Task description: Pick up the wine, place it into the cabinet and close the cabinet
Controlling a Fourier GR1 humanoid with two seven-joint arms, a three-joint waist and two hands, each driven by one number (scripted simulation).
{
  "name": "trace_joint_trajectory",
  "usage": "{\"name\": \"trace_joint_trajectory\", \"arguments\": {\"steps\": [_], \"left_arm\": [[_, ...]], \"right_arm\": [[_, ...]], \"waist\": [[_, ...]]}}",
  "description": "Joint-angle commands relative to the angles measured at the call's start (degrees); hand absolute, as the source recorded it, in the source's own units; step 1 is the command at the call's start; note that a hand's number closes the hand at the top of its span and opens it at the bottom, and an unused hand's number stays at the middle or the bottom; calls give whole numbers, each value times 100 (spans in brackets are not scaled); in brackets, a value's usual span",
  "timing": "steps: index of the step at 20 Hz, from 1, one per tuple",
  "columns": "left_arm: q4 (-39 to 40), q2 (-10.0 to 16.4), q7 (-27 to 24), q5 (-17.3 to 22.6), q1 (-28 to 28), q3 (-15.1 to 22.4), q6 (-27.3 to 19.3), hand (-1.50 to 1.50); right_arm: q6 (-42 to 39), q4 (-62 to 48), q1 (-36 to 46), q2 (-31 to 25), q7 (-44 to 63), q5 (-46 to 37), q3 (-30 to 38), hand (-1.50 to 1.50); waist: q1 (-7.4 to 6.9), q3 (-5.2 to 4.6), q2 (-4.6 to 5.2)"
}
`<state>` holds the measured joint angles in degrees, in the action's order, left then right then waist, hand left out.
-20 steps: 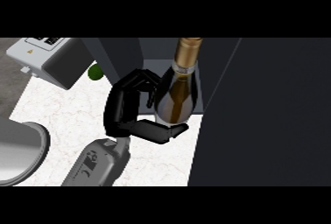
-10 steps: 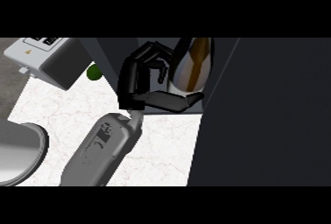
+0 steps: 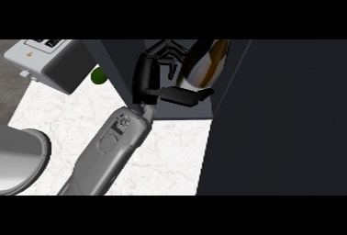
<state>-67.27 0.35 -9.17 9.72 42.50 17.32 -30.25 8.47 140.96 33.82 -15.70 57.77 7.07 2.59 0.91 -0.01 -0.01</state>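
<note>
The wine bottle (image 3: 203, 64), dark with a pale gold neck, leans to the right inside the open dark cabinet (image 3: 230, 105) near the top of the head view. My left hand (image 3: 150, 75) is shut on it. The fingers curl round the bottle's left side and the thumb (image 3: 181, 96) lies under its lower end. The grey forearm (image 3: 108, 147) runs up from the lower left edge. The bottle's top is cut off by the view's upper edge. My right hand does not show.
A wide dark cabinet panel (image 3: 278, 128) fills the right side. A grey box-shaped appliance (image 3: 47, 59) stands at the upper left with a small green fruit (image 3: 99, 75) beside it. A grey rounded rim (image 3: 24, 160) sits at the left edge of the white marble counter (image 3: 68, 114).
My left hand has carried the bottle up and away, deeper into the cabinet opening. The forearm has stretched out after it, and the bottle now leans more to the right.
</note>
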Motion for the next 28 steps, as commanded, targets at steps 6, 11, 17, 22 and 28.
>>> {"name": "trace_joint_trajectory", "arguments": {"steps": [6,11,17,22,28], "left_arm": [[1306,-34,-916,252,289,-271,233,150],[1764,-35,-1391,857,299,24,95,150],[2136,-35,-1768,1374,64,778,-205,150],[2858,-35,-2034,895,227,282,149,150],[3360,-35,-2449,1651,624,796,-466,150]], "right_arm": [[-71,448,-379,207,-54,398,-41,-150],[-63,442,-73,52,281,601,141,-150],[-305,-14,-193,165,-276,757,204,-150],[-169,330,-279,132,37,535,121,-150],[-417,204,-260,3,-152,956,505,-150]], "waist": [[17,1,16],[72,-3,16],[81,1,28],[13,-1,10],[169,1,37]]}}
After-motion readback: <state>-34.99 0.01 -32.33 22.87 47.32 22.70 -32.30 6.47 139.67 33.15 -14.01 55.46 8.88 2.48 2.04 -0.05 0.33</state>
